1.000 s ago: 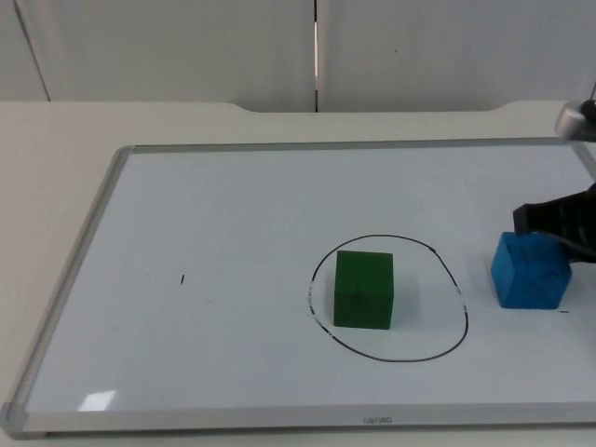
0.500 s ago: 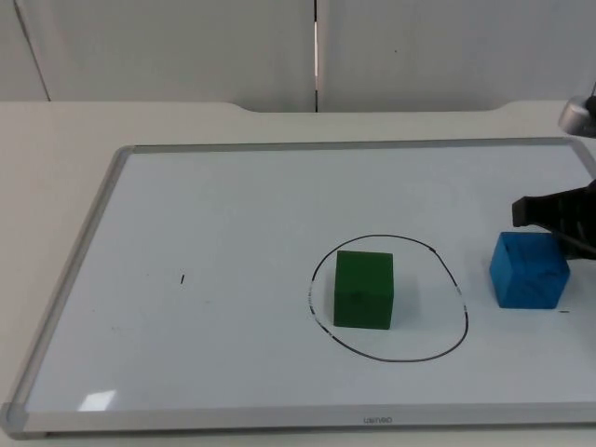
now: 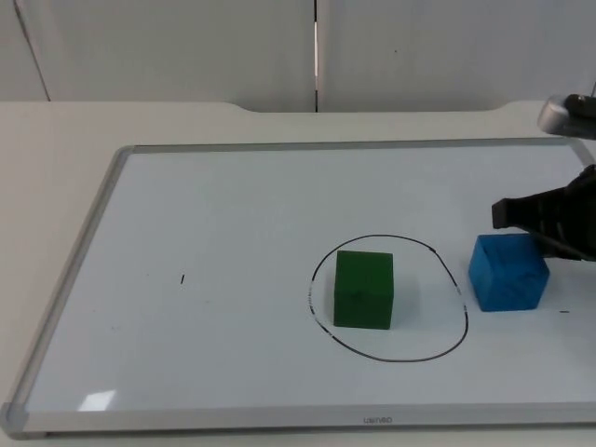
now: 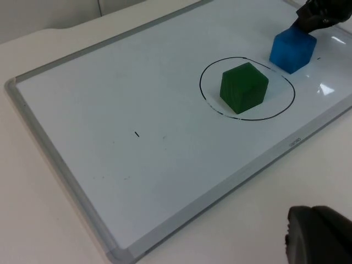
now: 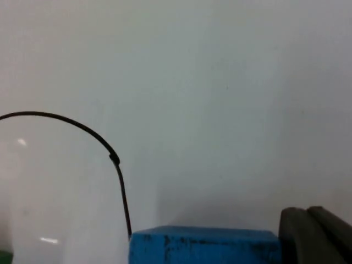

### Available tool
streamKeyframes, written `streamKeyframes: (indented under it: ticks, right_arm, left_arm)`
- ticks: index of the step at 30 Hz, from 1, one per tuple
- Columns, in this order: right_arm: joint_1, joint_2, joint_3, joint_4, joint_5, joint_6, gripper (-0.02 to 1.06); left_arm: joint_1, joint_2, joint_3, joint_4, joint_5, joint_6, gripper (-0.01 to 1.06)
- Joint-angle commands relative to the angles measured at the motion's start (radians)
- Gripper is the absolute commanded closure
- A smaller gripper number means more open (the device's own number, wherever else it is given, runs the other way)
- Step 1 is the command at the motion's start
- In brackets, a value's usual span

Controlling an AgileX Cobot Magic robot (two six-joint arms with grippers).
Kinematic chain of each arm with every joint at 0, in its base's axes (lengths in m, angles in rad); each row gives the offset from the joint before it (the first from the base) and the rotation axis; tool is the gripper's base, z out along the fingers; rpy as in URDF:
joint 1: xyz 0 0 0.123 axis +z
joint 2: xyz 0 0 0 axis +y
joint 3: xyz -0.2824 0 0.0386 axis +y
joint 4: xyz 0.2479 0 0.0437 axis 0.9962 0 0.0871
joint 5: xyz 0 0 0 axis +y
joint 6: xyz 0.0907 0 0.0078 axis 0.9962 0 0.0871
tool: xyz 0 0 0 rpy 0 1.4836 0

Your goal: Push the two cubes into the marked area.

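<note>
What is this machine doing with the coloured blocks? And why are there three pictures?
It is a robot with two black arms at a table. Three cameras look at the same moment: one from above, and one riding on each arm's wrist.

On the table lies a flat whiteboard with a grey metal frame. Someone drew a black circle on it. A green cube sits inside that circle. A blue cube sits just outside it.

The right hand is right behind the blue cube, placed to push it toward the circle. It holds nothing. The left arm waits off to the side, and the left hand's black fingertip shows in its own wrist picture, above the table beside the board.
</note>
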Motion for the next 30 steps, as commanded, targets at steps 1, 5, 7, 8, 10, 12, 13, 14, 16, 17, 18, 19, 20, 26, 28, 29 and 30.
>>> streamKeyframes:
  ticks: [1, 5, 7, 8, 10, 12, 13, 14, 16, 17, 18, 19, 20, 26, 28, 29, 30]
  right_arm:
    - [0.011, 0.003, -0.005, 0.003, -0.021, 0.001, 1.05]
    - [0.013, 0.003, -0.005, 0.003, -0.021, 0.001, 1.05]
    - [0.013, 0.003, -0.005, 0.003, -0.021, 0.003, 1.05]
    - [0.013, 0.003, -0.005, 0.003, -0.021, 0.003, 1.05]
    - [0.013, 0.003, -0.005, 0.003, -0.019, 0.005, 1.05]
    - [0.023, 0.003, -0.005, 0.003, -0.015, 0.007, 1.05]
    - [0.025, 0.003, -0.005, 0.003, -0.015, 0.007, 1.05]
    - [0.035, 0.003, -0.005, 0.003, -0.015, 0.007, 1.05]
    - [0.042, 0.003, -0.005, 0.003, -0.017, 0.007, 1.05]
    - [0.047, 0.003, -0.005, 0.003, -0.020, 0.007, 1.05]
    - [0.054, 0.003, -0.005, 0.003, -0.019, 0.007, 1.05]
    - [0.056, 0.003, -0.005, 0.003, -0.019, 0.007, 1.05]
    - [0.056, 0.003, -0.005, 0.003, -0.019, 0.009, 1.05]
    - [0.056, 0.003, -0.005, -0.002, 0.010, 0.006, 1.05]
    - [0.056, 0.003, -0.005, -0.006, 0.029, -0.001, 1.05]
    - [0.056, 0.003, -0.005, -0.006, 0.036, -0.001, 1.05]
    - [0.056, 0.003, -0.005, -0.006, 0.043, -0.001, 1.05]
  left_arm:
    - [-0.002, -0.003, 0.005, 0.001, -0.012, -0.006, 1.05]
    - [-0.002, -0.003, 0.005, 0.001, -0.012, -0.006, 1.05]
    - [-0.002, -0.003, 0.005, 0.001, -0.012, -0.006, 1.05]
    - [-0.002, -0.003, 0.005, 0.001, -0.012, -0.006, 1.05]
    - [-0.002, -0.003, 0.005, 0.001, -0.012, -0.006, 1.05]
    - [-0.002, -0.003, 0.005, 0.001, -0.012, -0.006, 1.05]
    - [-0.002, -0.003, 0.005, 0.001, -0.012, -0.006, 1.05]
    - [-0.002, -0.003, 0.005, 0.001, -0.012, -0.006, 1.05]
    - [-0.002, -0.003, 0.005, 0.001, -0.012, -0.006, 1.05]
    - [-0.002, -0.003, 0.005, 0.001, -0.012, -0.006, 1.05]
    - [-0.002, -0.003, 0.005, 0.001, -0.012, -0.006, 1.05]
    - [-0.002, -0.003, 0.005, 0.001, -0.012, -0.006, 1.05]
    - [-0.002, -0.003, 0.005, 0.001, -0.012, -0.006, 1.05]
    - [-0.002, -0.003, 0.005, 0.001, -0.012, -0.006, 1.05]
    - [-0.002, -0.003, 0.005, 0.001, -0.012, -0.006, 1.05]
    - [-0.002, -0.003, 0.005, 0.001, -0.012, -0.006, 1.05]
    - [-0.002, -0.003, 0.005, 0.001, -0.012, -0.006, 1.05]
